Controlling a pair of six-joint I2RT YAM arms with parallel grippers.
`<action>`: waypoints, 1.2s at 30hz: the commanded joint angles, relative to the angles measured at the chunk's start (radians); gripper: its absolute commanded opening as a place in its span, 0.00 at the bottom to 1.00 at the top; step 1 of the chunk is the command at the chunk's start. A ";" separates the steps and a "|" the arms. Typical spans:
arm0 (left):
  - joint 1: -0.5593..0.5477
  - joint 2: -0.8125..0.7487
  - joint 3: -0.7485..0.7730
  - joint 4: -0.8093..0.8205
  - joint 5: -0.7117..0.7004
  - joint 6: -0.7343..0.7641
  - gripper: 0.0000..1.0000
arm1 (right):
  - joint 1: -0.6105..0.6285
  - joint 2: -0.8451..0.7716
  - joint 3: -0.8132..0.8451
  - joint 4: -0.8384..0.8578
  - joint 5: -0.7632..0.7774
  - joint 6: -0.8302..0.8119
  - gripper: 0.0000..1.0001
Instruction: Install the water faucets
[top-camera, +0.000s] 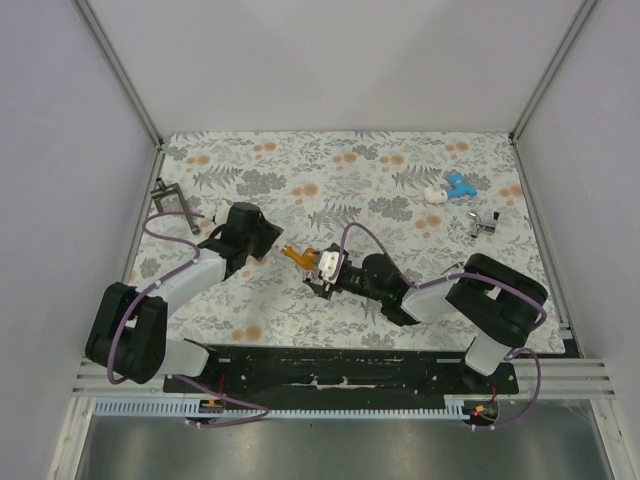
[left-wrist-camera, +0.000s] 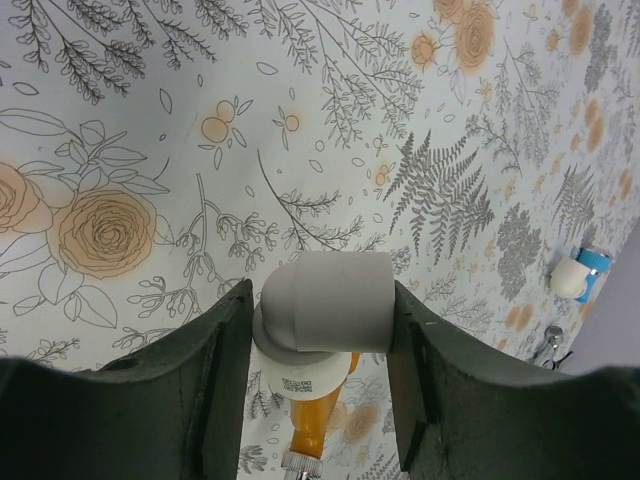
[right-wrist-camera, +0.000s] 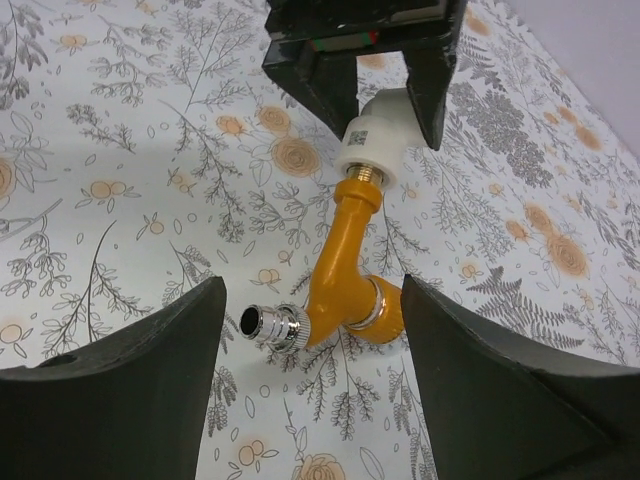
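Observation:
The orange faucet (right-wrist-camera: 345, 255) has a chrome spout (right-wrist-camera: 270, 325), an orange knob (right-wrist-camera: 385, 312) and a white ring fitting (right-wrist-camera: 370, 152). The ring end sits against a grey elbow fitting (left-wrist-camera: 325, 300). My left gripper (left-wrist-camera: 320, 295) is shut on that elbow, and the faucet (left-wrist-camera: 318, 410) sticks out sideways from it. My right gripper (right-wrist-camera: 312, 290) is open, with one finger on each side of the faucet's spout and knob and not touching them. In the top view the faucet (top-camera: 300, 256) lies between the left gripper (top-camera: 268, 243) and the right gripper (top-camera: 322, 270).
A blue and white faucet (top-camera: 455, 187) and a small metal part (top-camera: 483, 222) lie at the far right; both also show in the left wrist view (left-wrist-camera: 578, 272). Dark metal lever handles (top-camera: 170, 200) lie at the far left by the wall. The floral mat (top-camera: 350, 170) covers the table.

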 joint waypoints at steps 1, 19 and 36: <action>0.000 -0.037 0.054 -0.037 0.023 -0.025 0.02 | 0.045 0.055 -0.027 0.159 0.086 -0.134 0.78; -0.002 -0.063 0.074 -0.089 0.063 -0.041 0.02 | 0.093 0.274 0.015 0.355 0.223 -0.216 0.72; -0.003 -0.150 0.055 -0.074 0.125 -0.080 0.02 | 0.084 0.242 0.055 0.406 0.198 0.010 0.27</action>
